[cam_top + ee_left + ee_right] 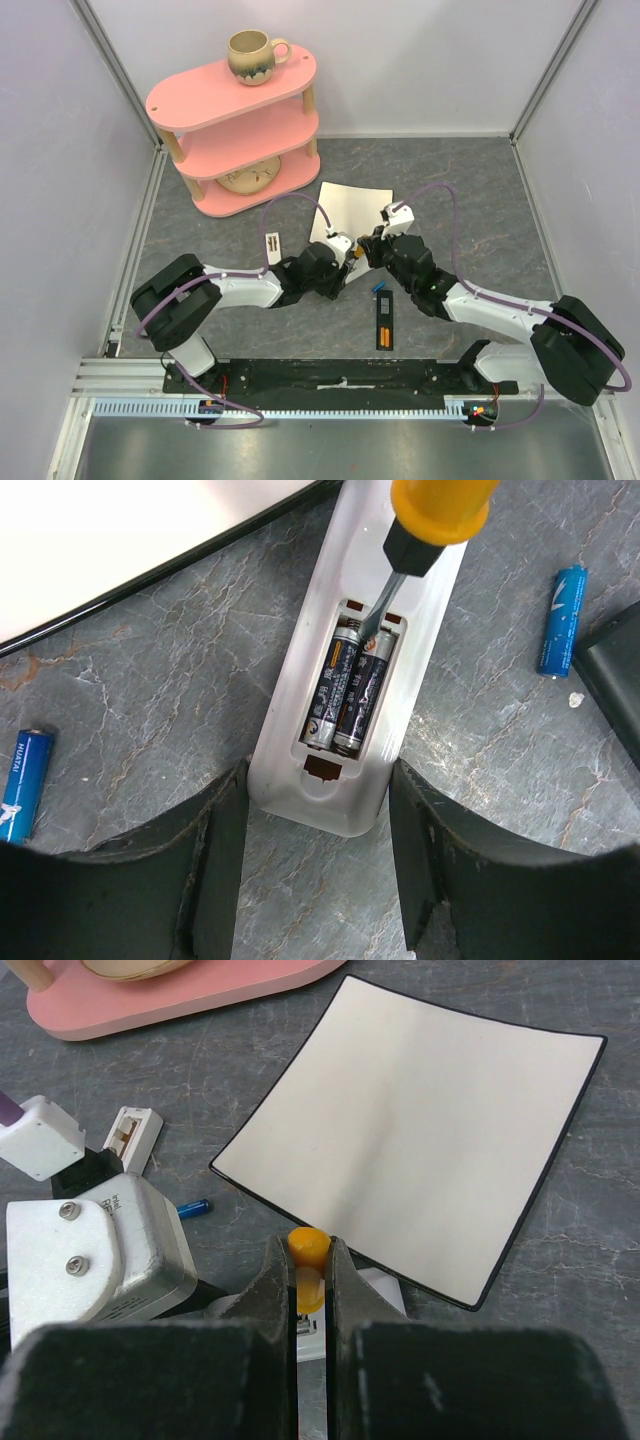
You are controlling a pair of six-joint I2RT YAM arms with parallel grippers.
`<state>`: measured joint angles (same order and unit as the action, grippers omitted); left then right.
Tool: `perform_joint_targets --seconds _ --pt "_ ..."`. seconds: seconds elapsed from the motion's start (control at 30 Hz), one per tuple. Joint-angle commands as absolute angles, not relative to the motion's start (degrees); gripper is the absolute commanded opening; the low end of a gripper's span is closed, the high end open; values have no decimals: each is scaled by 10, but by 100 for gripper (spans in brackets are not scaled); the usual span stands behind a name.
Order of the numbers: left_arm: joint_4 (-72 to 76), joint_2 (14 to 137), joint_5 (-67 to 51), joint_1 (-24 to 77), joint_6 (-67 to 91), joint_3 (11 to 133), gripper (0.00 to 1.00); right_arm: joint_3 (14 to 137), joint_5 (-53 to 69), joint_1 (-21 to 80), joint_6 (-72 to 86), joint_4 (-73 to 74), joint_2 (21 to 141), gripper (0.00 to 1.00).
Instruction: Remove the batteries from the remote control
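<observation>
1. Fingers of left gripper: dark, matte, blocky, pressed against both long edges of white remote, clamping its near end.
2. Between them, a smooth glossy plastic shell lying back-up on mottled grey stone-look table. Cover off, rectangular bay open, two black batteries side by side inside, printed labels facing up.
3. Right gripper: flat dark pads clenched on the rounded orange handle of screwdriver. Seen only from the left wrist: its black collar and thin metal shaft slanting down, tip in the bay at the far end of the batteries.
4. Loose on the table, thin cylinders lying flat: blue battery near one side of the remote, second blue battery well off the other side.
5. Whole only from the right wrist: square white plate with thin black rim, just beyond the remote; small white case with an open battery bay near the pink base.
6. Shown only from above: black remote near the arms, orange at its near end; rounded pink three-tier shelf with glazed mug on top.
</observation>
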<state>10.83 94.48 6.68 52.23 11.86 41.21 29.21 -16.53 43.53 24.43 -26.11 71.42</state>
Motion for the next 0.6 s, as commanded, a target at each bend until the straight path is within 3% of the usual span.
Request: perform_joint_targets --seconds 0.0,0.57 --pt "34 979 87 518 141 398 2 298 -199 439 232 -276 689 0" --pt "39 985 83 519 142 397 2 287 -178 440 256 -309 736 0"
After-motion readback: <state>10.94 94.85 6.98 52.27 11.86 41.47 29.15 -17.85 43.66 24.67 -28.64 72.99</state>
